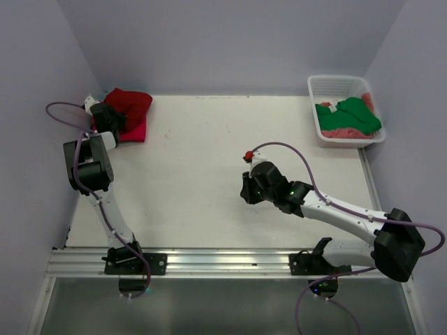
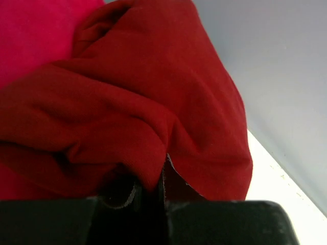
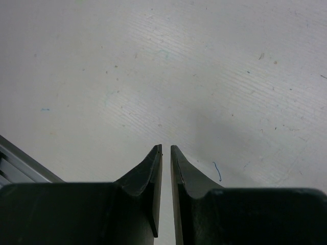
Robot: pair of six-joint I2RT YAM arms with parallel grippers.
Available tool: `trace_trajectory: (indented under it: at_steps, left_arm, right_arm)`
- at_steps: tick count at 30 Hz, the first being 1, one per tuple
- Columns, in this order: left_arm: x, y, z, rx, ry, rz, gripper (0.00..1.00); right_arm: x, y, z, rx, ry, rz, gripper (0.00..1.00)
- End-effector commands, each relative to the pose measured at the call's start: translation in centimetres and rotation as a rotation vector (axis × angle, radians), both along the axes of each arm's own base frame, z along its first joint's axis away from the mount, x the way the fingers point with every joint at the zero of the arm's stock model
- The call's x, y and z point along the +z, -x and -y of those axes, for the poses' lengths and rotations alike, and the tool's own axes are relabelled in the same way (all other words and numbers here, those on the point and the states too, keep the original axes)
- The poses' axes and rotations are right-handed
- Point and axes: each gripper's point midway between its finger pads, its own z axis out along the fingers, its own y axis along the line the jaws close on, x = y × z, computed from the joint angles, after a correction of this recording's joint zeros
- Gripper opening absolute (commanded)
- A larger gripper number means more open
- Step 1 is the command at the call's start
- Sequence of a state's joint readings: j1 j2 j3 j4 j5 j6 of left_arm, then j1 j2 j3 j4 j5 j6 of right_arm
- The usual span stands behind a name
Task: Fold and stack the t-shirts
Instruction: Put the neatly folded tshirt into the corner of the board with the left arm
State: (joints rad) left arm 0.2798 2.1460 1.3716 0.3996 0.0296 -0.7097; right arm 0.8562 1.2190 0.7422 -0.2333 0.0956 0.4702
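While my left gripper [image 1: 112,118] at ten o'clock has its fingers pressed almost together on a fold of the dark red t-shirt [image 1: 131,101], which lies bunched atop the magenta-pink t-shirt [image 1: 136,131], I judge it is settling that shirt onto the stack. My right gripper [image 3: 166,153] hovers over bare table [image 1: 195,153] near the middle, fingers a sliver apart and empty, likely parked clear. At two o'clock the basket [image 1: 339,79] holds the green t-shirt [image 1: 360,115] over the salmon-pink t-shirt [image 1: 342,132].
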Motion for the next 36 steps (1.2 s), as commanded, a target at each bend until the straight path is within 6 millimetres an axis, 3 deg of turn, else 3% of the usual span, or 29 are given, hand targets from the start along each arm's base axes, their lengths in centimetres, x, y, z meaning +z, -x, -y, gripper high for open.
trace_trajectory:
  at_steps: [1, 6, 10, 13, 14, 16, 17, 19, 20, 22, 24, 26, 27, 31, 34, 36]
  left_arm:
    - [0.6, 0.5, -2.3, 0.093, 0.019, 0.040, 0.00]
    - [1.5, 1.6, -3.6, 0.135, 0.023, 0.050, 0.00]
    - [4.1, 2.3, -3.8, 0.163, 0.065, 0.120, 0.00]
    - [8.3, 2.3, -4.1, 0.160, 0.096, 0.225, 0.00]
    - [11.1, 2.2, -4.3, 0.158, 0.087, 0.276, 0.00]
    - [13.6, 2.2, -4.2, 0.153, 0.075, 0.311, 0.00]
    - [15.9, 1.9, -4.5, 0.153, 0.046, 0.348, 0.00]
    - [15.3, 1.3, -5.0, 0.167, 0.049, 0.305, 0.00]
    - [16.4, 0.7, -5.4, 0.159, 0.042, 0.315, 0.00]
    - [13.4, 0.0, -5.5, 0.137, 0.079, 0.238, 0.00]
    - [11.5, 0.1, -5.6, 0.134, 0.109, 0.217, 0.00]
    - [8.1, 0.6, -5.3, 0.137, 0.154, 0.166, 0.00]
    - [7.6, 0.6, -5.2, 0.131, 0.161, 0.176, 0.00]
    - [1.7, 0.8, -4.7, 0.122, 0.241, 0.067, 0.00]
    - [-1.0, 1.4, -3.4, 0.091, 0.303, 0.034, 0.00]
    - [-1.2, 1.6, -3.0, 0.084, 0.330, 0.055, 0.00]
  right_arm:
    - [1.5, -0.7, -0.1, -0.007, -0.008, 0.035, 0.16]
    - [1.0, -0.4, 0.2, -0.008, -0.007, 0.032, 0.16]
    - [0.9, -0.5, 0.1, -0.007, -0.005, 0.032, 0.16]
    - [0.8, -0.6, -0.1, 0.002, -0.002, 0.031, 0.16]
    - [0.9, -0.6, -0.2, 0.003, -0.003, 0.033, 0.16]
    - [0.8, -0.6, -0.3, 0.007, -0.001, 0.032, 0.15]
    - [0.8, -0.6, -0.2, 0.007, -0.002, 0.032, 0.15]
    - [0.7, -0.6, -0.3, 0.010, -0.008, 0.032, 0.15]
    - [0.8, -0.6, -0.3, 0.008, -0.012, 0.034, 0.15]
    - [0.8, -0.5, -0.4, 0.009, -0.018, 0.035, 0.15]
    - [0.6, -0.5, -0.1, 0.005, -0.014, 0.033, 0.15]
    - [0.6, -0.3, 0.0, 0.003, -0.014, 0.033, 0.15]
    - [0.5, -0.3, 0.2, -0.001, -0.007, 0.031, 0.15]
    - [0.4, -0.1, 0.7, -0.007, 0.000, 0.037, 0.15]
    - [0.3, 0.0, 0.7, -0.007, 0.001, 0.036, 0.15]
    - [0.2, -0.1, 0.6, -0.012, -0.006, 0.035, 0.15]
